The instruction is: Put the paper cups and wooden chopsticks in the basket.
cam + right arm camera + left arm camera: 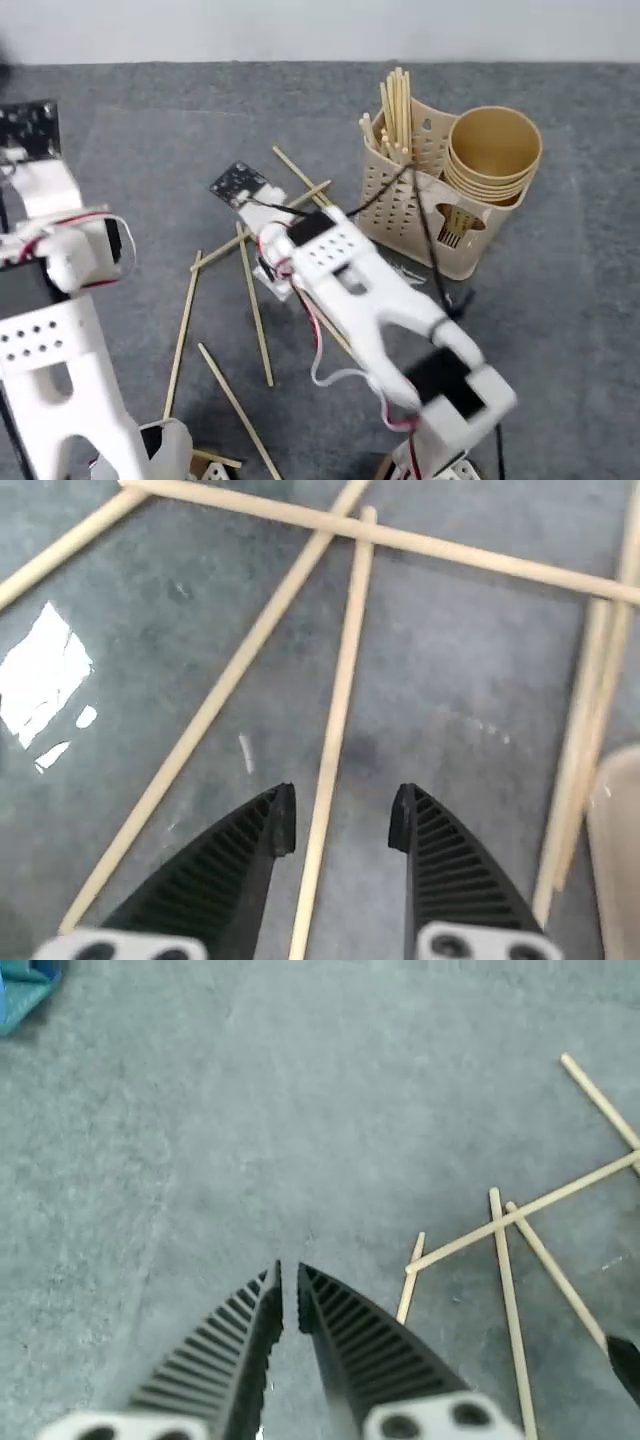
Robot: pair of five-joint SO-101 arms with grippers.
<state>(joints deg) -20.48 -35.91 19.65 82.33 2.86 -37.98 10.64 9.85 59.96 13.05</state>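
Grey felt tabletop point(560, 350), flat and matte. A cream slotted basket point(420, 215) stands upright on it.

- The paper cups point(493, 152) are nested in one stack in the basket's wide compartment, mouths up. That part of the job looks done.
- A bundle of wooden chopsticks point(395, 110) stands on end in the neighbouring narrow compartment. Their tips stand clear of the rim, and the tight slot keeps them vertical.
- The loose chopsticks point(255, 305) are scattered flat on the felt beside the basket, on the side facing the arms. Several cross one another. These look like the work left to do.

Right gripper point(342, 800): low over the scatter near the basket, jaws apart. One chopstick point(340, 710) runs through the gap between them, and as far as I can tell neither side touches it. The jaws appear set this way so that closing would pinch the stick across its width. Its far end meets a crossing stick point(450, 548), and I cannot tell which lies on top. If it is pinned underneath, a lift may drag its neighbours along.

Left gripper point(289, 1275): over bare felt well apart from the basket, with the scatter lying between the two. Jaws nearly together with only a sliver of gap, and nothing held. It is probably parked there to leave the other arm room.
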